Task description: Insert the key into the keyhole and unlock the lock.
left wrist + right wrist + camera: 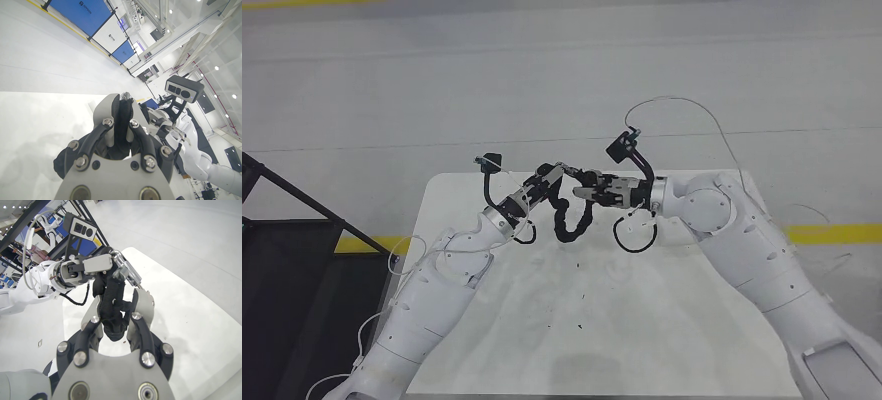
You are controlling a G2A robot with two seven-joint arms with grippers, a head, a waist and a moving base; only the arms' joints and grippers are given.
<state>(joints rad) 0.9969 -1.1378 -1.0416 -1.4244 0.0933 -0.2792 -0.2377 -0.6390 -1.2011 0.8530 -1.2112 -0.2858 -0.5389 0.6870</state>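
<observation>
Both arms meet above the white table (pixel 642 320), holding up a lock with a chrome body (pixel 128 270) and a black fabric-covered cable (pixel 113 306). My left gripper (pixel 123 98) is shut on the cable just behind the chrome end (pixel 125 94); it comes in from the left in the top view (pixel 560 172). The cable's loop (pixel 570 222) hangs below the grippers. My right gripper (pixel 121 296) faces the lock with its fingers (pixel 144 302) apart and the cable passing between them. A thin metal key (pixel 140 286) sticks out of the chrome body's end beside one fingertip.
The table's far edge runs just behind the grippers, and its right edge (pixel 772 260) is under the right arm. A black metal frame (pixel 282 200) stands off the left side. A grey floor with a yellow line (pixel 842 233) surrounds the table.
</observation>
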